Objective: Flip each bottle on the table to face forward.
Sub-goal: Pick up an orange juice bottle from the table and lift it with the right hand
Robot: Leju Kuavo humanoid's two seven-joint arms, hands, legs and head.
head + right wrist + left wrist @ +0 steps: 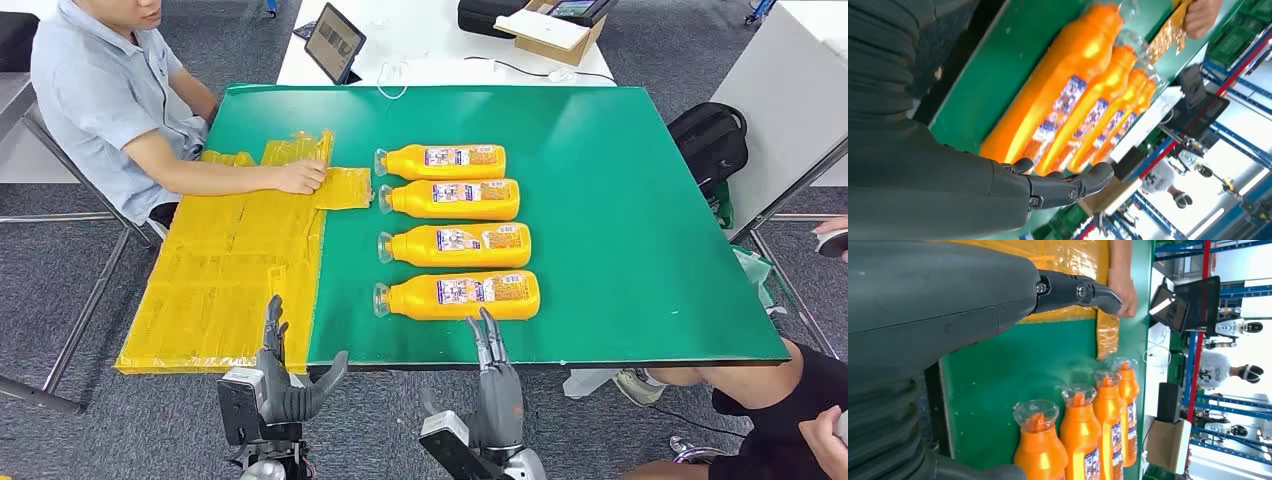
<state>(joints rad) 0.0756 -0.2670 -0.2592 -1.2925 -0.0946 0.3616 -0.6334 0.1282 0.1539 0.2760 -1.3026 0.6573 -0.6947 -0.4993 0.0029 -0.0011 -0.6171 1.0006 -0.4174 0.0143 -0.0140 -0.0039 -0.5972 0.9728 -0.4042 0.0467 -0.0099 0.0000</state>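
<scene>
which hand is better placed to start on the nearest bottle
Right. The open right hand sits just before the nearest orange plastic bottle; the open left hand hovers off to the side, near the yellow sheets.

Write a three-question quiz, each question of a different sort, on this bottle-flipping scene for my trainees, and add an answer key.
1. How many orange bottles lie on the green table?
2. True or false: the right hand is gripping the nearest bottle.
3. The bottles' clear caps point toward: A) the yellow sheets B) the black backpack C) the robot.

Key: 1. Four. 2. False; its fingers are apart at the table's near edge, holding nothing. 3. A.
</scene>
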